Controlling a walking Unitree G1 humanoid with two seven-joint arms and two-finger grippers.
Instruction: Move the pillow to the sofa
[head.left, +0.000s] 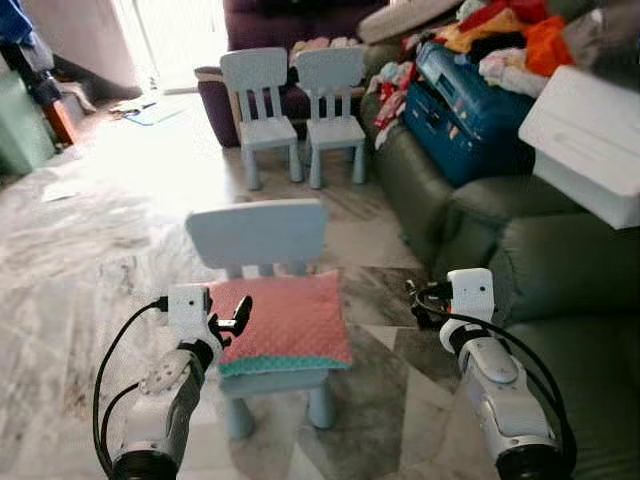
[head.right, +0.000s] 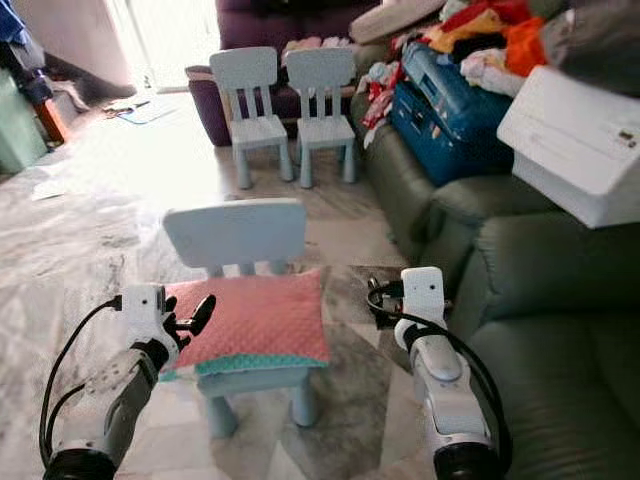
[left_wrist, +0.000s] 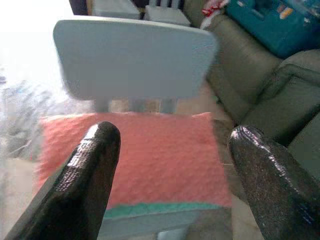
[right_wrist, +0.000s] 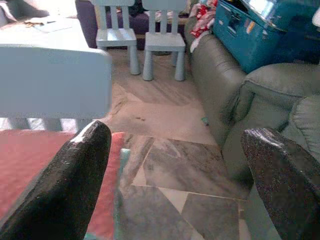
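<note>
So we've got the pillow (head.left: 283, 322) lying flat on the near little chair (head.left: 262, 238), sofa (head.left: 560, 270) to the right. Both our left gripper (left_wrist: 167, 150) and right gripper (right_wrist: 172, 150) are wide open, holding nothing. Looks soft and light, so we'd pinch its side edges.

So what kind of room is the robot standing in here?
Most likely a home living room: a grey-green sofa piled with clothes, small blue children's chairs on a marble floor, one holding a pink pillow.
</note>
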